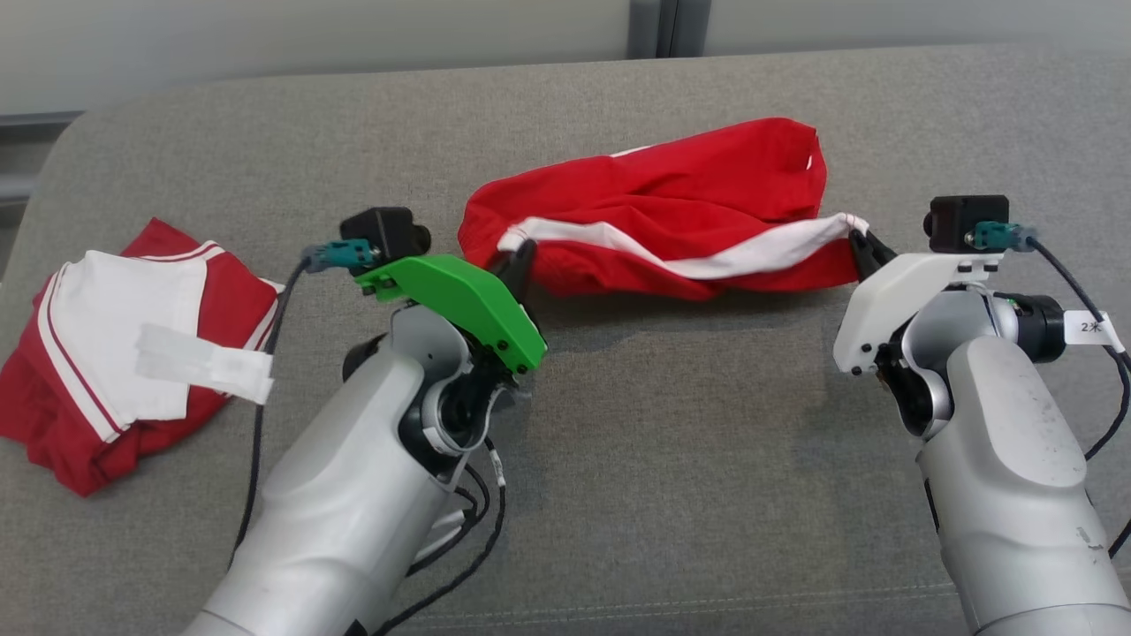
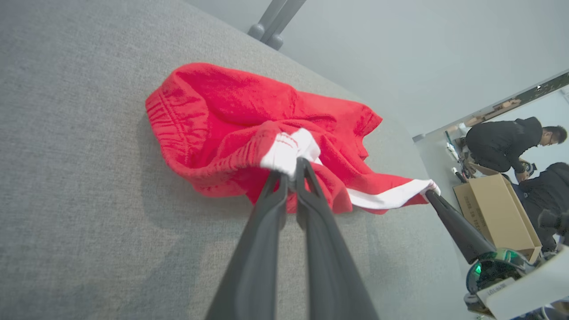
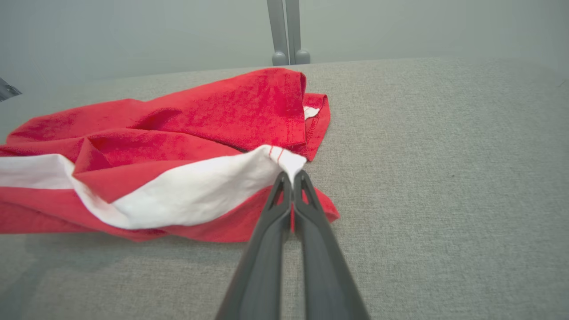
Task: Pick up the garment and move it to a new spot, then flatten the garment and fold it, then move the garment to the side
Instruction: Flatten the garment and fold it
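Near the bottom of the head view, your two arms rise over the grey padded surface (image 1: 663,459). The left gripper (image 1: 521,256), under its green cover just left of centre, is clamped shut on the left end of the red garment (image 1: 654,203). It pinches the end of the white stripe. In the left wrist view the left gripper (image 2: 291,171) bites a bunched white fold at the centre of the frame, and the garment (image 2: 222,115) spreads up and left from there.

At the right of the head view, the right gripper (image 1: 861,243), under its white cover, is closed on the garment's other end, again at the stripe's tip. The right wrist view shows the right gripper (image 3: 291,178) with its jaws together on that white corner. There the garment (image 3: 200,115) lies rumpled to the left. It sags on the surface between your two grips, across the upper middle of the head view.

A white cable tag (image 1: 1093,327) at the right edge reads "2米".

You have two grippers and two garments. The second is a folded red and white garment (image 1: 132,353) at the left edge, well apart. Far off at the right of the left wrist view stand one cardboard box (image 2: 493,209), its print unreadable, and two people in dark clothes (image 2: 506,142).
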You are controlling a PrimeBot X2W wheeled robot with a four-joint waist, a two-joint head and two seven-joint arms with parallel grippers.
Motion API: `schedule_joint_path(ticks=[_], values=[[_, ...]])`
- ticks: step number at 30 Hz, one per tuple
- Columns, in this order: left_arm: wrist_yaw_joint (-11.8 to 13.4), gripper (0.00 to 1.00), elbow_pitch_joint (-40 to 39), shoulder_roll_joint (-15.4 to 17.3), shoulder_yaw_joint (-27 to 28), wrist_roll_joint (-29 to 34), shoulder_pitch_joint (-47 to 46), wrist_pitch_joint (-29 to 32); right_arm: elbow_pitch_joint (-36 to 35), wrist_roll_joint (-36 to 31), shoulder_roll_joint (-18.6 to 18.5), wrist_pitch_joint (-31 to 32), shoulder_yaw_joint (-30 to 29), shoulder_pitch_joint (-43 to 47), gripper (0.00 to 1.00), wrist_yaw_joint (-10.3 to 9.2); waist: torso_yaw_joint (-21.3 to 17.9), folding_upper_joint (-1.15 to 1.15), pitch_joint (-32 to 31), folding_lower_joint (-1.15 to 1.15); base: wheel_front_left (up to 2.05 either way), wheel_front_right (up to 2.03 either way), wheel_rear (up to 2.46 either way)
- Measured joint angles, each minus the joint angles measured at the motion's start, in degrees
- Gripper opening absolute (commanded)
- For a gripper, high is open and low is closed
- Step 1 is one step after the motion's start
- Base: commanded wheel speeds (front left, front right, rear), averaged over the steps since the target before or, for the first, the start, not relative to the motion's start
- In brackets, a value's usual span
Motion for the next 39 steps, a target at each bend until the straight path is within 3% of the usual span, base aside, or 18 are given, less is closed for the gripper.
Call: schedule_joint_path(ticks=[6, 15, 25, 34, 39], values=[[0.21, 0.0, -4.1, 2.53, 4.78, 0.8, -1.01, -8.14, -7.62, 10.76, 0.13, 1.26, 1.59, 0.14, 0.0, 0.0, -0.28, 0.0, -2.72, 0.0, 0.0, 0.0, 0.0], [1.75, 0.0, -5.45, 5.34, 8.15, 4.35, -7.24, -14.41, -13.14, 22.45, 0.15, 3.33, 6.98, -6.02, 0.0, -0.03, -1.94, 0.0, -3.55, 0.0, 0.0, 0.0, 0.0], [0.83, 0.0, 1.29, 5.5, 8.75, 8.06, -19.56, -17.16, -1.18, 31.43, 0.14, 1.16, 10.1, -24.55, 0.0, -0.04, -3.54, 0.0, 3.17, 0.0, 0.0, 0.0, 0.0], [-5.0, 0.0, 5.37, 4.99, 10.83, 15.41, -37.21, -20.8, 17.34, 31.25, 0.2, -18.36, 7.65, -51.57, 0.0, -0.04, -4.78, 0.0, 14.18, 0.01, 0.0, 0.0, 0.0], [-6.52, 0.0, 0.81, 4.58, 18.91, 24.69, -43.43, -21.04, 22.53, 28.24, 0.18, -24.88, 6.72, -63.27, 0.0, -0.04, -5.38, 0.0, 20.2, 0.01, 0.0, 0.0, 0.0]])
